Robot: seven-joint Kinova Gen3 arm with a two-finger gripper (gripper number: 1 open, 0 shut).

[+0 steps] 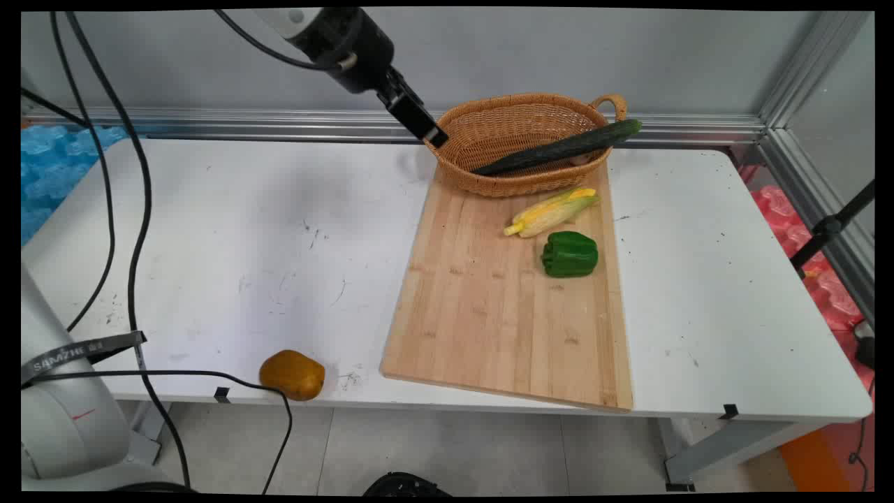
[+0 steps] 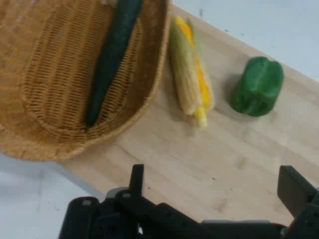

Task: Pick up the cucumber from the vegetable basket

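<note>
One cucumber (image 1: 559, 147), stiff, slick, lies in basket (image 1: 489, 178); grip mid-length. Hand (image 1: 417, 117) open, empty, beside basket rim.

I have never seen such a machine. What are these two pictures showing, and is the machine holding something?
This is a white robot arm with a black two-finger gripper. The main view looks down on a white table from a fixed camera; the hand view comes from a camera on the gripper itself. The gripper is open, holds nothing, and hangs in the air near the left rim of a wicker basket. A cucumber lies in the basket, one end sticking out over the rim. The basket stands on a wooden board, with a corn cob and a green pepper. A brownish fruit lies at the table's near edge.
</note>
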